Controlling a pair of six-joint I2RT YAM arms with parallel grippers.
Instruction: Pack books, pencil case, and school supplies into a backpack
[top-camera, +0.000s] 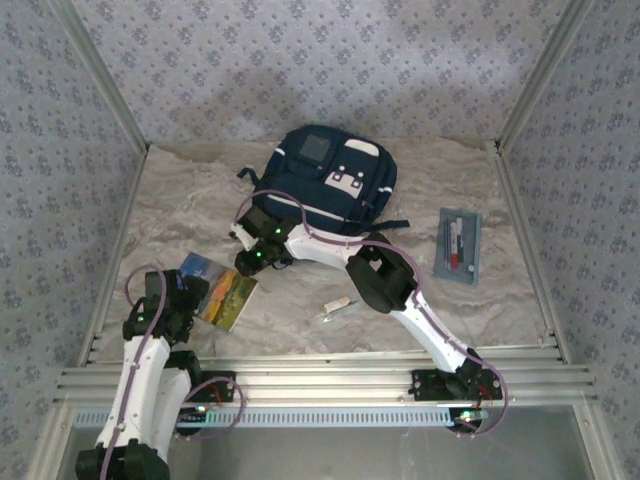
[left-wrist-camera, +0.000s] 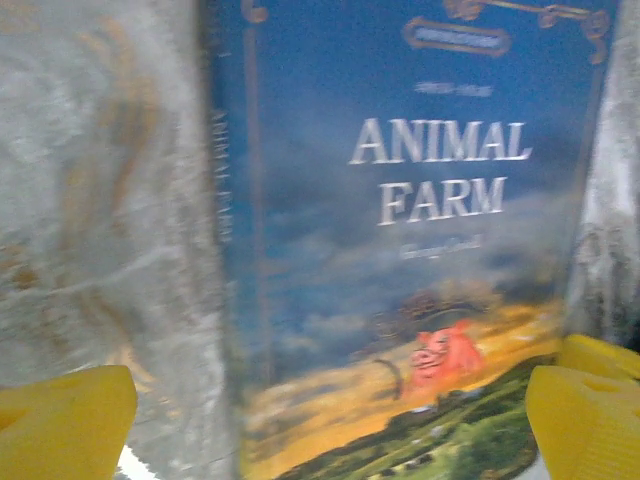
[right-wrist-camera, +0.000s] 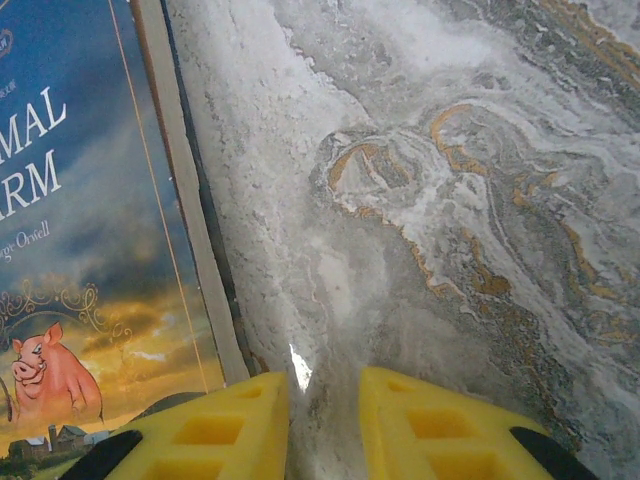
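left pincer (left-wrist-camera: 330, 420) gapes wide above the thin paperback (left-wrist-camera: 400, 250), which lies flat on the worktop (left-wrist-camera: 110, 200) beneath it. light, floppy, slick, so probably best pinched near its spine (left-wrist-camera: 222, 200). right pincer (right-wrist-camera: 325, 420), narrowly parted and empty, has it just left.

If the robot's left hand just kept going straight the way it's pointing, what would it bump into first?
The book. The open left hand points down at its cover, with nothing in between. How far above the cover it hangs is hard to judge from the pictures.
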